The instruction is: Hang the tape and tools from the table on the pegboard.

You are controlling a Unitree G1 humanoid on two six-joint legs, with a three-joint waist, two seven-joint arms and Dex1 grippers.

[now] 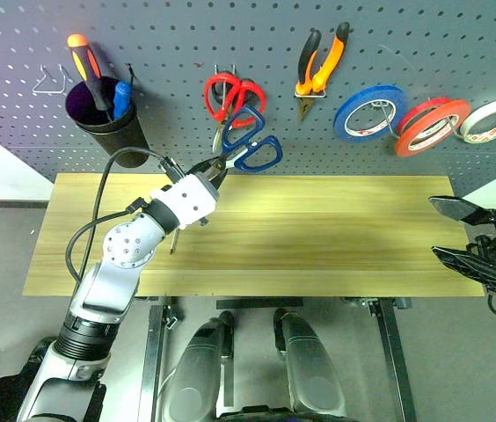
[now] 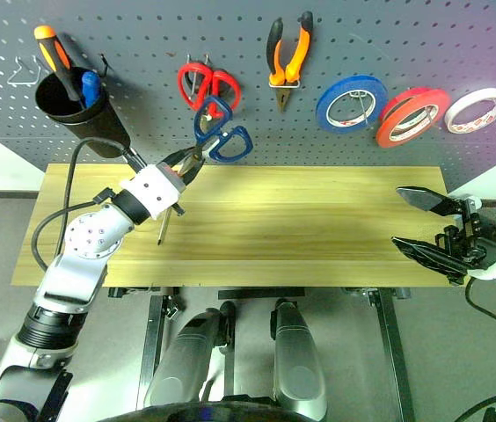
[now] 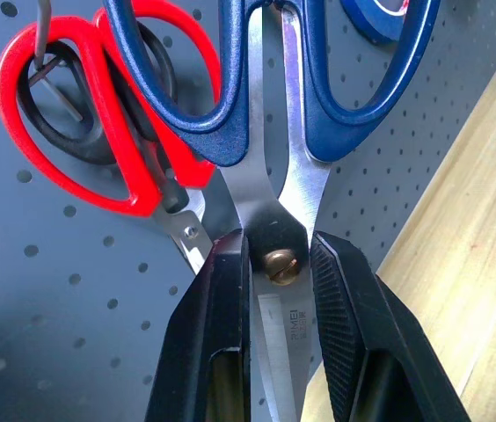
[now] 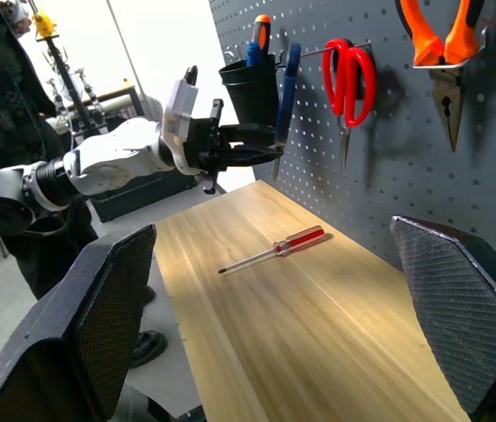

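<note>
1. Behind your surface [image 1: 336,246] of light wood stands the grey pegboard [image 1: 169,35], with a black cup [image 1: 112,123] hung at its left holding an orange-and-black screwdriver [image 1: 85,66].
2. You already have the pliers [image 1: 320,66] on a hook, and to their right the blue roll [image 1: 369,112], the orange-red tape [image 1: 431,125] and the white roll [image 1: 492,120].
3. Your left gripper [image 1: 215,167] has its jaws clenched on the blue scissors [image 1: 250,145] near the pivot screw, handles up against the pegboard.
4. You can see those blue handles overlapping the red scissors [image 1: 230,95], which hang from a hook; whether they touch cannot be told.
5. Your red-handled screwdriver [image 4: 276,248] lies flat on the surface, near the pegboard and below the left arm.
6. Your right gripper [image 1: 466,233] hovers at the right end of the surface, jaws released wide and holding nothing.
</note>
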